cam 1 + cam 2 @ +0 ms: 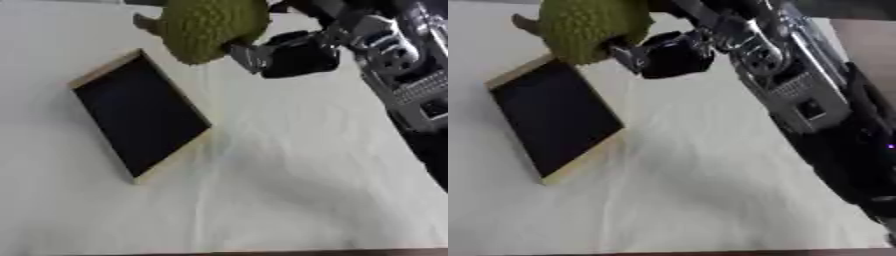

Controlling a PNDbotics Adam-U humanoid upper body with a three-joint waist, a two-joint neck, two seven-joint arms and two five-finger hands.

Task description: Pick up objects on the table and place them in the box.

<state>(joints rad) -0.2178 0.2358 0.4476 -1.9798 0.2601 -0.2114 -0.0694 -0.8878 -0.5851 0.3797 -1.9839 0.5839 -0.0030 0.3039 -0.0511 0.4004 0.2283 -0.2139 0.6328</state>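
A bumpy green fruit-like object [210, 26] with a short stem hangs at the top of the view, above the far corner of the box. My right hand [293, 52] comes in from the upper right and is shut on the fruit's right side. The box [140, 114] is a shallow tray with a pale wooden rim and a black inside, lying askew on the table's left half. Nothing shows inside it. My left hand is out of sight.
A white cloth [289, 190] covers the table, with its front edge along the bottom of the view. My right forearm [798, 90], black and silver, runs down the right side.
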